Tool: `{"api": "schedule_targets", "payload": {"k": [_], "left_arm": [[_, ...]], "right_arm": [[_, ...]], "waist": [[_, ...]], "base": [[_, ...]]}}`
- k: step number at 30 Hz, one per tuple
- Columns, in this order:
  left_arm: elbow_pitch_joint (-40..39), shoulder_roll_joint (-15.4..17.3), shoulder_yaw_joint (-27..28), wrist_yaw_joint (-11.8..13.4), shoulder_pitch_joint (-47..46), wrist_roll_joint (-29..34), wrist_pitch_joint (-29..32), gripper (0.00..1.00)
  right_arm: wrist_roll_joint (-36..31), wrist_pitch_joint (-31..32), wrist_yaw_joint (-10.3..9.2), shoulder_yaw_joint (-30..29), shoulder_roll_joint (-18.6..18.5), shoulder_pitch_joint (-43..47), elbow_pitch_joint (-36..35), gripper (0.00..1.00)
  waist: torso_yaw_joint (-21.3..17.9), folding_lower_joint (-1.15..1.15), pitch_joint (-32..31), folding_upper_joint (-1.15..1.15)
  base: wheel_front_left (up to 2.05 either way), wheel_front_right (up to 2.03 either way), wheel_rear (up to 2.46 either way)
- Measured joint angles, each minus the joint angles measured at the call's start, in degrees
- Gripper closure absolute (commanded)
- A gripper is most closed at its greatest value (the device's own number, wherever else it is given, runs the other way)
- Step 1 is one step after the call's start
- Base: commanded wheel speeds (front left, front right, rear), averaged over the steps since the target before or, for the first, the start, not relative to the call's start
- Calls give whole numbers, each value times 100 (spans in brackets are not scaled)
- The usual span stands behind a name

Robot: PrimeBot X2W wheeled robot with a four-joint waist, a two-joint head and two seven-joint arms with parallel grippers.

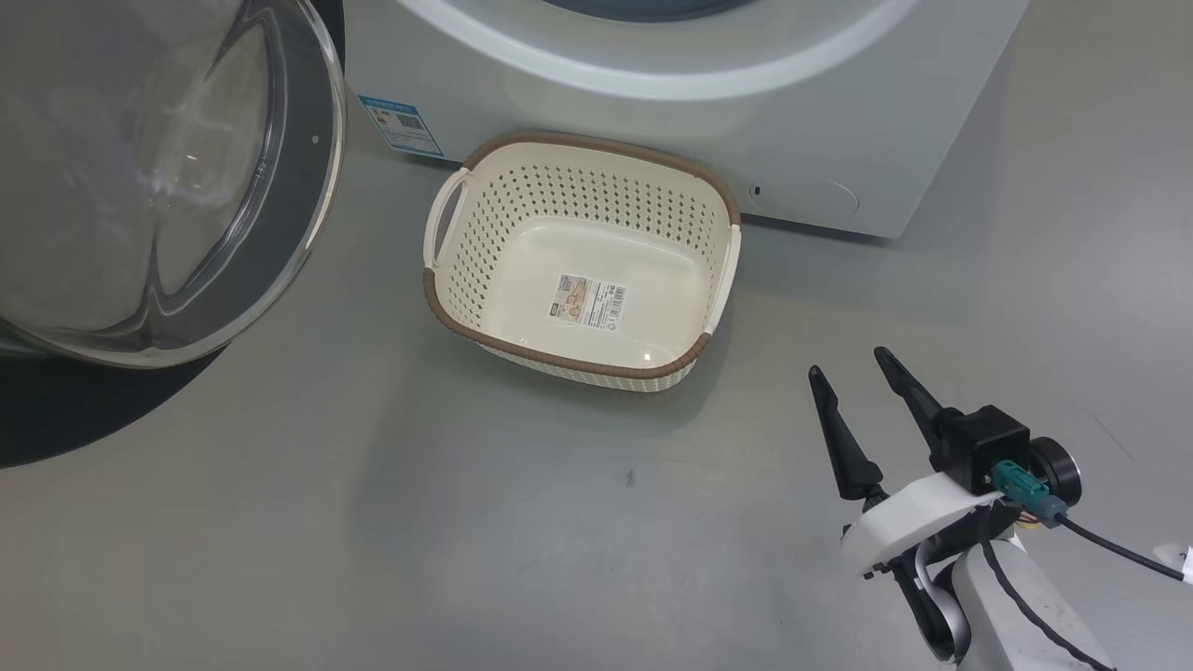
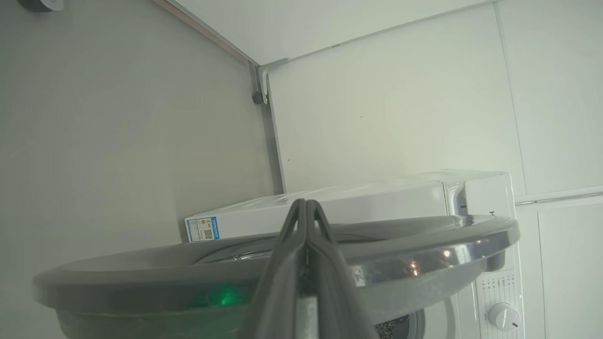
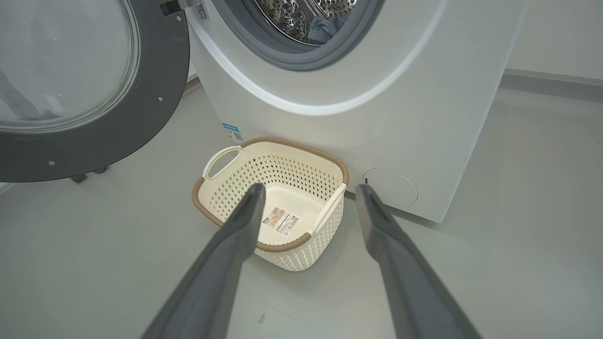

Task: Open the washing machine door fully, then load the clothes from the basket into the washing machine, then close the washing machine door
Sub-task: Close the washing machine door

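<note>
Right hand (image 3: 311, 188) spread wide, holding nothing. Just ahead of it: basket (image 3: 292, 143) on floor (image 3: 94, 263), right by washing machine (image 3: 424, 117). Beyond, clothes (image 3: 322, 26) in drum (image 3: 337, 5). Washing machine door (image 3: 155, 117) stands open to its left. Left hand (image 2: 306, 203) pinched shut, empty, at door rim, contact unclear.

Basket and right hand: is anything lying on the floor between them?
No. In the head view, the grey floor between the basket and the open right hand is bare.
</note>
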Motion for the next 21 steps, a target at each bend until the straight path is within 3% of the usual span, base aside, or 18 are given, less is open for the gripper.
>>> {"api": "schedule_targets", "payload": {"k": [21], "left_arm": [[-152, 35, -66, 0, 208, -90, 468, 100]], "right_arm": [[48, 0, 2, 21, 3, 0, 59, 0]], "waist": [[-7, 0, -23, 0]], "base": [[0, 0, 0]]}}
